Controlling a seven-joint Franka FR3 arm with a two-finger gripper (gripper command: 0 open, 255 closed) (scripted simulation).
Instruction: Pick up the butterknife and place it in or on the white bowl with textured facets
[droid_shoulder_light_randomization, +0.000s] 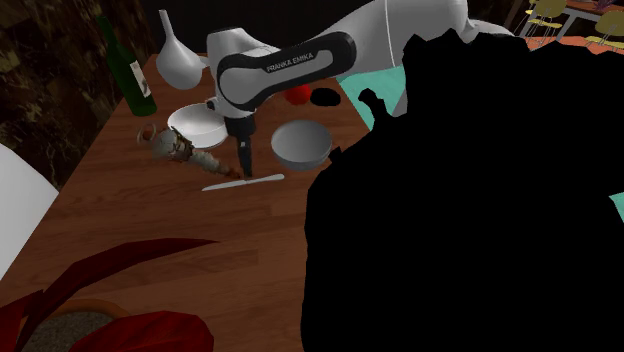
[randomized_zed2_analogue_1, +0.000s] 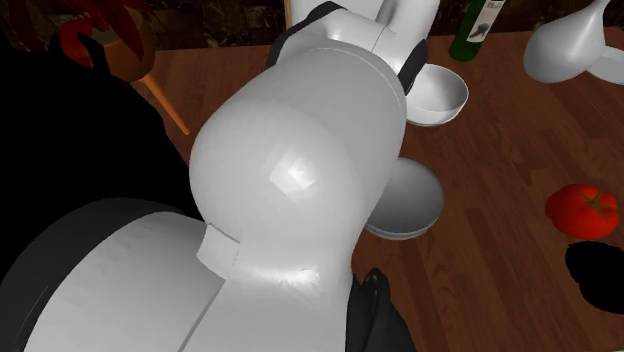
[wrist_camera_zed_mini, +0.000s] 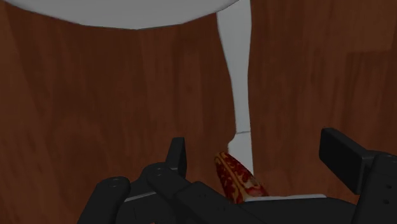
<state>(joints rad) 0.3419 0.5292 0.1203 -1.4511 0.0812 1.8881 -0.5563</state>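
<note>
The pale grey butterknife (droid_shoulder_light_randomization: 243, 182) lies flat on the wooden table (droid_shoulder_light_randomization: 150, 215). My black gripper (droid_shoulder_light_randomization: 243, 168) hangs just above its middle, open. In the wrist view the butterknife (wrist_camera_zed_mini: 236, 83) runs lengthwise between the two spread fingers of the gripper (wrist_camera_zed_mini: 259, 156), which do not touch it. Two pale bowls stand nearby. A white bowl (droid_shoulder_light_randomization: 197, 124) sits behind the gripper, and a greyer bowl (droid_shoulder_light_randomization: 301, 142) stands past the knife's far end. That bowl's rim (wrist_camera_zed_mini: 127, 14) shows in the wrist view. Both bowls, the white (randomized_zed2_analogue_1: 440, 95) and the grey (randomized_zed2_analogue_1: 410, 200), appear beside my arm in the second exterior view.
A patterned vase (droid_shoulder_light_randomization: 175, 146) lies on its side close to the knife, its tip (wrist_camera_zed_mini: 238, 178) near my palm. A green bottle (droid_shoulder_light_randomization: 128, 68), a grey flask (droid_shoulder_light_randomization: 176, 55), a red tomato (droid_shoulder_light_randomization: 298, 94) and a black shape (droid_shoulder_light_randomization: 326, 97) stand further back. A red plant (droid_shoulder_light_randomization: 120, 320) is in front.
</note>
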